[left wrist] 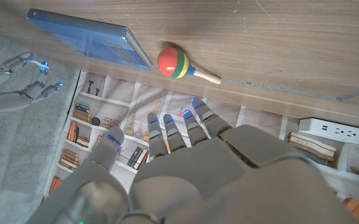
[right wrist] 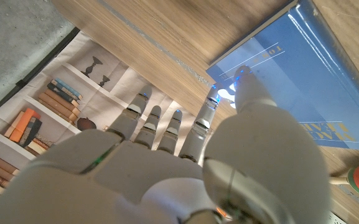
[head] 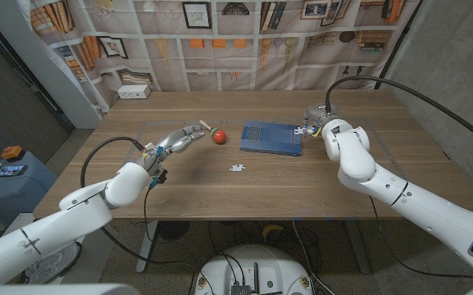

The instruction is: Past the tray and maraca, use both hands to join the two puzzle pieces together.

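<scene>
Maraca (head: pixel 217 134) lies just left of the blue tray (head: pixel 270 138), mid-table; tray looks empty. One puzzle piece (head: pixel 237 168) sits alone on bare wood in front of the tray. Second piece (head: pixel 300 129) at the tray's right edge, pinched by right hand (head: pixel 314 120). Left hand (head: pixel 177 140) spread, holding nothing, fingertips near the maraca.

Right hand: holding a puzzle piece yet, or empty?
Probably holding: the right wrist view shows the right hand with a small white puzzle piece between thumb and fingertip over the blue tray.
</scene>
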Robot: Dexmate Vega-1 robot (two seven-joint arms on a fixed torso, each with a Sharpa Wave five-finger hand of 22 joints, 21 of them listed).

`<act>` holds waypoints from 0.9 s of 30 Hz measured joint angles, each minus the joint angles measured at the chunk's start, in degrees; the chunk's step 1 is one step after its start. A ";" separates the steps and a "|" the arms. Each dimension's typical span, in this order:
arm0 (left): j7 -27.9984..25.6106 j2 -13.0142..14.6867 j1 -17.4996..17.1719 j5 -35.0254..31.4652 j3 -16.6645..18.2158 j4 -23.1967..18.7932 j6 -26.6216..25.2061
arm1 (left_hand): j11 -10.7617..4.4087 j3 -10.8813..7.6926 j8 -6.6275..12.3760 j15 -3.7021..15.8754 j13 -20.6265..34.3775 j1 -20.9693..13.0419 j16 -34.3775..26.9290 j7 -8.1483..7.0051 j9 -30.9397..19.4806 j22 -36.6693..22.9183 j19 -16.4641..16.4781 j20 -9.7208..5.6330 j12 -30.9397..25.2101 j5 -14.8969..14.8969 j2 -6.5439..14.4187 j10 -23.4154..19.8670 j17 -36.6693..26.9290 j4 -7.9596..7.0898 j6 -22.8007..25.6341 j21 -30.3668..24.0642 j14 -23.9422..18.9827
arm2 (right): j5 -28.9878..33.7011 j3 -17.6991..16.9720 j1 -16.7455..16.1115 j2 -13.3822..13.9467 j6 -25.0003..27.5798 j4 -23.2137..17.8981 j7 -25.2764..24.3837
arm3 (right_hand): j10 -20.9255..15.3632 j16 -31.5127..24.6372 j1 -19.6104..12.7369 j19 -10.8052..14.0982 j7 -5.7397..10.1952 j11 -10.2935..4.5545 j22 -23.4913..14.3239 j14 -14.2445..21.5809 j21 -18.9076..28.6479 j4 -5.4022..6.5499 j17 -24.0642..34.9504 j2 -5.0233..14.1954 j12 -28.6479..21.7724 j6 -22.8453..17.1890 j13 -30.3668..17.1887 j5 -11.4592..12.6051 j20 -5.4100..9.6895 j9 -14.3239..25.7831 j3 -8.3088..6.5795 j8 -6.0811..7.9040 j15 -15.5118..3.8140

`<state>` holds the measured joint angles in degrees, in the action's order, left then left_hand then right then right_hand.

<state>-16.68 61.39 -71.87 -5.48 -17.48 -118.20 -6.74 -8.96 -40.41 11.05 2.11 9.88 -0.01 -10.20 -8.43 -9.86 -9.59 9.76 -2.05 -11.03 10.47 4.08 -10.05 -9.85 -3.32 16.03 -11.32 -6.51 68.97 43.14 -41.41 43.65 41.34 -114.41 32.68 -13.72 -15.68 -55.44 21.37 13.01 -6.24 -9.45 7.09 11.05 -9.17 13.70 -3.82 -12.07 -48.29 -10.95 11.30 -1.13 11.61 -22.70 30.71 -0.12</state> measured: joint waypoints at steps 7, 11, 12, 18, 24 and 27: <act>-0.22 1.50 0.25 -6.87 -1.47 -0.14 -0.40 | -0.37 0.23 0.00 -0.06 0.00 0.00 0.00 -0.58 0.00 0.00 0.31 -0.30 0.00 0.15 0.00 0.25 0.00 -0.23 0.58 0.00 -0.06 | 1.22 -0.26 -0.66 -0.76 0.63 -0.28 0.53 | 0.00 0.00 0.00 0.00 0.00 0.00 0.00 0.19 0.00 0.01 0.00 0.00 0.00 0.00 0.00 0.00 0.00 0.00 0.01 0.00 -0.20; 0.25 2.01 0.78 -10.56 -2.32 -0.11 -0.33 | -0.37 0.44 0.00 -0.06 0.00 0.00 0.00 -0.58 0.00 0.00 0.30 -0.31 0.00 0.15 0.00 0.25 0.00 -0.44 0.58 0.00 -0.05 | 1.74 -0.51 -1.10 -1.01 0.82 -0.50 0.81 | 0.00 0.00 0.00 0.00 0.00 0.00 0.00 0.19 0.00 0.24 0.00 0.00 0.00 0.00 0.00 0.00 0.00 -0.01 0.24 -0.22 -0.19; 0.45 2.11 0.95 -11.48 -2.54 -0.09 -0.27 | -0.37 0.46 0.00 -0.06 0.00 0.00 0.00 -0.58 -0.01 0.00 0.31 -0.31 0.00 0.15 0.00 0.25 0.00 -0.46 0.58 0.00 -0.06 | 1.86 -0.62 -1.26 -1.08 0.84 -0.57 0.86 | 0.00 0.00 0.00 0.00 0.00 0.00 0.00 0.19 0.00 0.25 0.00 0.00 0.00 0.00 0.00 0.00 0.00 0.00 0.24 -0.22 -0.19; 1.09 2.22 1.68 -14.33 -3.58 -0.03 -0.18 | -0.67 0.30 0.00 -0.06 0.00 0.00 0.00 -0.89 -0.01 0.00 0.30 -0.30 0.00 0.15 0.00 -0.06 0.10 -0.63 0.88 0.00 -0.05 | 2.22 -0.89 -1.66 -1.23 0.93 -0.65 0.91 | 0.01 0.00 0.01 0.00 0.00 0.00 0.00 0.19 0.00 0.24 0.30 -0.01 -0.01 0.00 0.00 -0.30 0.00 -0.01 0.24 -0.22 -0.19; 1.46 1.82 2.55 -16.92 -4.76 0.12 -0.22 | -0.68 0.31 0.00 0.07 0.00 -0.01 0.00 -0.99 -0.01 0.00 0.30 -0.30 0.00 0.15 0.00 -0.07 0.27 -0.62 0.99 0.00 0.08 | 2.25 -1.23 -2.07 -1.33 0.93 -0.72 0.81 | 0.01 0.00 0.01 0.00 -0.32 0.00 0.00 0.19 0.00 0.24 0.31 -0.01 -0.01 -0.32 0.00 -0.30 0.00 -0.02 0.24 -0.23 -0.19; 2.15 1.82 3.09 -19.69 -5.38 0.24 -0.25 | -1.09 0.31 0.00 -0.06 0.00 -0.01 0.27 -1.00 -0.01 -0.01 0.17 -0.18 0.23 0.15 0.00 0.35 0.27 -0.62 0.97 0.38 0.39 | 2.25 -1.64 -2.47 -1.36 0.91 -0.82 0.58 | 0.01 0.00 0.01 0.00 -0.32 0.00 0.00 0.19 0.00 0.24 0.31 -0.01 -0.01 -0.32 0.00 -0.30 0.00 -0.03 0.24 -0.23 -0.19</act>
<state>-14.54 63.20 -68.78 -25.16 -22.86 -117.96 -7.00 -10.05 -40.11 11.05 2.05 9.88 -0.02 -9.93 -9.43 -9.87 -9.60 9.94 -2.23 -10.80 10.63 4.07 -9.70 -9.59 -3.94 17.00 -10.95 -6.13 71.22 41.51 -43.88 42.29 42.26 -115.23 33.26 -13.72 -15.68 -55.43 21.37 12.69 -6.25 -9.45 7.28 11.05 -8.92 14.01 -3.83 -12.08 -48.61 -10.95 11.00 -1.13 11.59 -22.45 30.48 -0.31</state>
